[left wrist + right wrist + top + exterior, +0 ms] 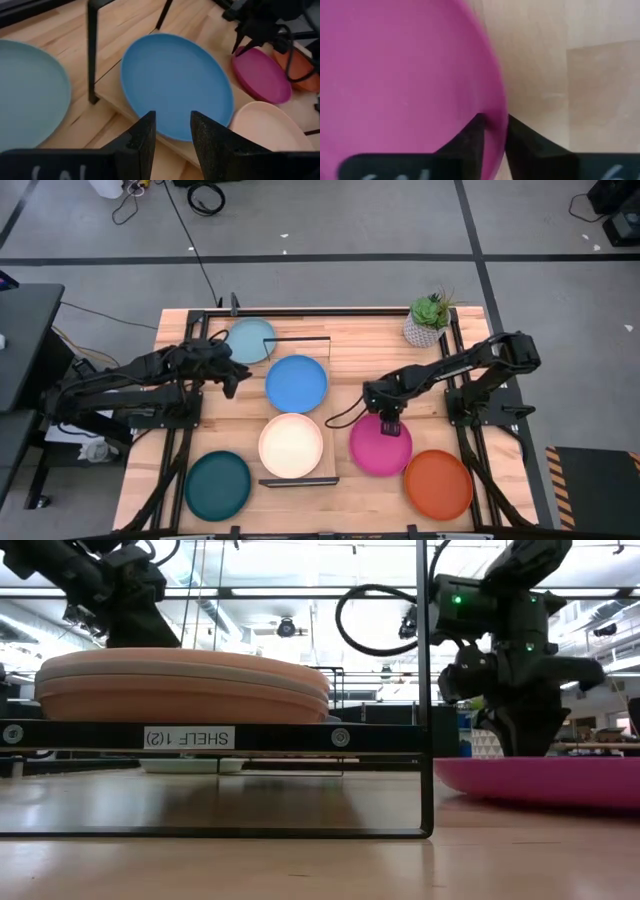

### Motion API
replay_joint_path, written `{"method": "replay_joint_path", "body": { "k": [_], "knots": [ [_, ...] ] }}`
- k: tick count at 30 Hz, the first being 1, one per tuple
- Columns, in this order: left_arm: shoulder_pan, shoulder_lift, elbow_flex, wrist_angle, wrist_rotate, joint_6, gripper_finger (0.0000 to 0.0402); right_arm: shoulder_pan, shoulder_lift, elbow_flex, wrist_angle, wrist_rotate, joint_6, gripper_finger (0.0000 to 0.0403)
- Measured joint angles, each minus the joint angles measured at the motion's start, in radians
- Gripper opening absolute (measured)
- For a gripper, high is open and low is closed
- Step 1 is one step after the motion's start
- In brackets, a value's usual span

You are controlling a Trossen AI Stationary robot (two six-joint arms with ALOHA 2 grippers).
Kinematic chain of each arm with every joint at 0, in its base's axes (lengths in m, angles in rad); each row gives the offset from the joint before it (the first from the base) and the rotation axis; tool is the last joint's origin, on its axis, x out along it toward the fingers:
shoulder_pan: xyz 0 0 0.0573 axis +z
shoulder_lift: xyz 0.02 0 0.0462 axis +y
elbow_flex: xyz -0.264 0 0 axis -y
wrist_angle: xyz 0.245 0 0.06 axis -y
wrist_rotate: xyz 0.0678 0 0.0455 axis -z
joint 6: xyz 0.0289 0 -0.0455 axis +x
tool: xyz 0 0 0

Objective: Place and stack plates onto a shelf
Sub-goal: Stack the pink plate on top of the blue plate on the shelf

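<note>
The shelf (298, 480) carries the blue plate (296, 383) toward its far end and a stack topped by a peach plate (291, 445) toward its near end; the low view shows the stack (180, 680) has several layers. On the table lie the light blue plate (250, 340), the dark teal plate (218, 485), the magenta plate (380, 445) and the orange plate (438, 483). My left gripper (232, 378) (172, 130) is open, just left of the blue plate (175, 82), touching nothing. My right gripper (390, 424) (492, 130) is shut on the magenta plate. My right gripper pinches the magenta plate's rim (492, 107) at the plate's far edge, one finger (472, 132) over the inside and one finger (522, 137) outside. The fingers come from above, pointing down. In the low view the plate (540, 780) still lies on the table.
A small potted plant (428, 320) stands at the table's far right corner. The shelf's black wire frame (92, 50) rises beside the blue plate. Black rails run along both table sides. Bare tabletop lies between the shelf and the magenta plate.
</note>
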Motion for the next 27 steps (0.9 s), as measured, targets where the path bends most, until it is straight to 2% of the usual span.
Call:
{"method": "replay_joint_path", "body": {
  "k": [3, 5, 15, 20, 27],
  "knots": [
    [-0.018, 0.0, 0.0, 0.028, 0.0, -0.008, 0.013, -0.001, 0.001, 0.006, 0.0, -0.03, 0.031, 0.0024],
    [-0.026, 0.0, 0.0, 0.051, 0.001, -0.013, 0.013, -0.008, -0.002, 0.008, 0.002, -0.047, 0.046, 0.0014],
    [-0.029, 0.0, 0.0, 0.098, 0.024, -0.052, 0.013, -0.091, -0.078, 0.006, -0.022, -0.087, 0.132, 0.0014],
    [-0.029, 0.0, 0.0, 0.097, 0.079, -0.046, 0.013, -0.165, -0.156, 0.004, -0.104, -0.122, 0.242, 0.0014],
    [-0.028, 0.002, 0.0, 0.097, 0.081, -0.043, 0.013, -0.257, -0.268, 0.009, -0.122, -0.167, 0.441, 0.0014]
  ]
}}
